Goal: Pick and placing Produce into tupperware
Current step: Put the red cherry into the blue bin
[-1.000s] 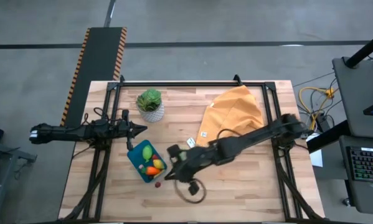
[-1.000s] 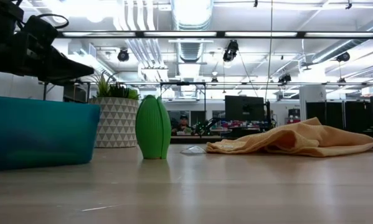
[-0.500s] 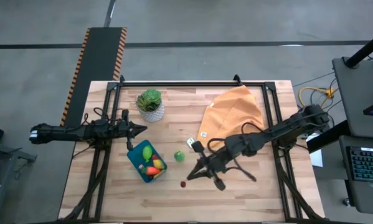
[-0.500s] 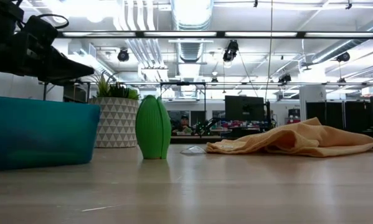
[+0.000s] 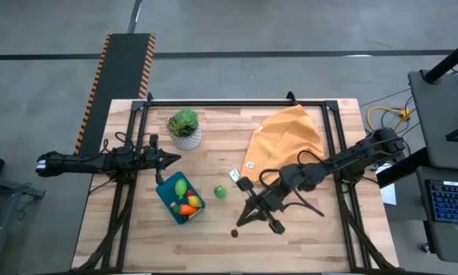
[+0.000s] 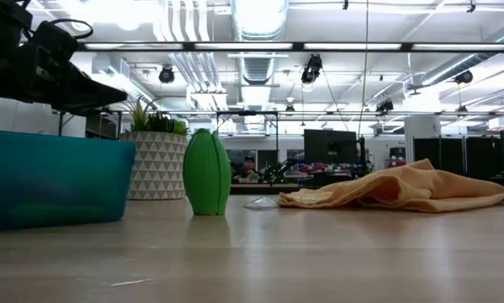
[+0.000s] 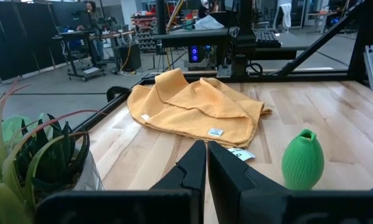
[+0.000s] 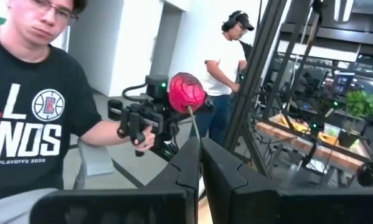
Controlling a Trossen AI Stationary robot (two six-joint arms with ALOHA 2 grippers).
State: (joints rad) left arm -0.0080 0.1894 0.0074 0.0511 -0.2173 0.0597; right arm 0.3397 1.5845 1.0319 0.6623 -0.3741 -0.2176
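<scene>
Seen from above, with 12 o'clock at the table's (image 5: 305,244) far edge, the red fruit (image 5: 234,233) is found nearest the front, at 6 o'clock from the table's middle. The right gripper (image 5: 241,221) is placed just at 1 o'clock of it, its arm reaching in from 2 o'clock. In the right wrist view the gripper's fingers (image 8: 189,158) are seen clenched, and a thin stalk is seen running from the red fruit (image 8: 186,92) down between them, so the fruit is grasped by its stalk. A seated person (image 8: 30,106) is shown beyond, a dark device held in one hand (image 8: 146,140); a second person (image 8: 226,68) is seen standing farther off.

The tupperware (image 5: 168,201) is set at 8 o'clock from the middle. Inside it a green piece (image 5: 181,186), a yellow piece (image 5: 192,201) and a carrot (image 5: 186,208) are laid together. A green fruit (image 5: 220,192) is stood upright on the wood just at 3 o'clock of the tupperware, apart from it.

The left gripper (image 5: 169,159) is held at 11 o'clock of the tupperware, its fingers (image 7: 192,165) pressed together on nothing.

A white tag (image 5: 235,175) is laid at 1 o'clock of the green fruit. Farthest back, a potted plant (image 5: 184,128) is placed at 12 o'clock of the tupperware, and an orange cloth (image 5: 286,137) is spread at 1 o'clock from the middle.
</scene>
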